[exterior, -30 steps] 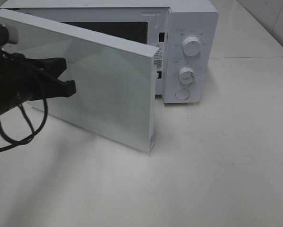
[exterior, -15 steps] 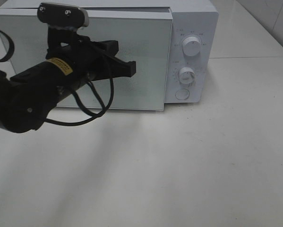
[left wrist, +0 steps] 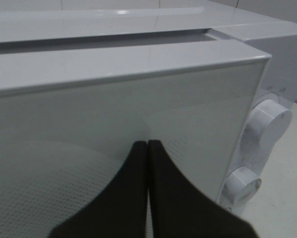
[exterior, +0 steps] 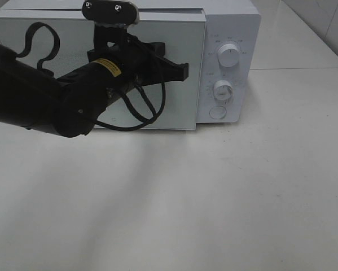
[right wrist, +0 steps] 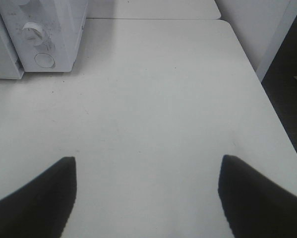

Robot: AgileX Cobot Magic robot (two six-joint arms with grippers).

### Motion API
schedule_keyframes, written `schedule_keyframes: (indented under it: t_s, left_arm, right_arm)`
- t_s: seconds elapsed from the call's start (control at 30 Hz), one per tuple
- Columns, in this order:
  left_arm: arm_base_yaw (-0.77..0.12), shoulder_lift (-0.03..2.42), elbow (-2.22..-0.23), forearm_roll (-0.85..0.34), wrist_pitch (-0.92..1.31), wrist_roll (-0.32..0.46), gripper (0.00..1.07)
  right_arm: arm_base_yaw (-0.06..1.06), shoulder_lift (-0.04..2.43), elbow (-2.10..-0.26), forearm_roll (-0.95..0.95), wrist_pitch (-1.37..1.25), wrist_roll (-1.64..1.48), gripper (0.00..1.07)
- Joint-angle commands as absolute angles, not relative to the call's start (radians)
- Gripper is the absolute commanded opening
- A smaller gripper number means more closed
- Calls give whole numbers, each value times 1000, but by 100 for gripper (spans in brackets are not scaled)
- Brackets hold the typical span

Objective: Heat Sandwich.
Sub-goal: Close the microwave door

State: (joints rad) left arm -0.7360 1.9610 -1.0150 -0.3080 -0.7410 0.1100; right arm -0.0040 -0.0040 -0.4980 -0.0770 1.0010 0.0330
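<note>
White microwave (exterior: 228,25) stands at the back of the table (exterior: 214,197), and its door (exterior: 180,107) is nearly shut, still a little proud of the control panel.

Left gripper (exterior: 184,70): jaws pressed together, holding nothing. It is in front of the door's upper half, toward the control-panel side. The wrist view puts the tips (left wrist: 147,145) right at the door face; contact cannot be confirmed.

Right gripper (right wrist: 147,167): jaws wide apart and empty, over bare table in front of the microwave and off to its control-panel side.

Sandwich: not visible in any view. Nothing lies on the table in front of the microwave. If the sandwich is inside, the frosted door hides it, so its place cannot be confirmed.

Assessment: the door-closing step appears to be at its last push. The heating itself looks not yet started.

Next move, as judged: a gripper must reach the panel beside the door and turn the lower dial (exterior: 223,90), probably the timer, leaving the upper dial (exterior: 229,56) and the button (exterior: 217,112) alone. That calls for jaws spread around the knob, then a firm pinch and a wrist turn.
</note>
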Motion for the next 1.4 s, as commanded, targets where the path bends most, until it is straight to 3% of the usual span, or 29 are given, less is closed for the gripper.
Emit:
schedule_keyframes:
  t_s: [0.03, 0.3, 0.93, 1.4]
  left_arm:
    - [-735, 1983, -1055, -331, -745, 119, 0]
    - [-706, 2041, -1158, -397, -712, 168, 0]
    - [-682, 2053, -1209, -404, -685, 165, 0]
    - [-743, 1924, -1018, -423, -679, 165, 0]
  right_arm:
    - [-10, -32, -497, -75, 995, 40, 76]
    - [-10, -32, -497, -75, 995, 40, 76]
    - [-10, -32, -497, -75, 995, 40, 76]
    - [-10, -32, -497, -75, 995, 39, 76]
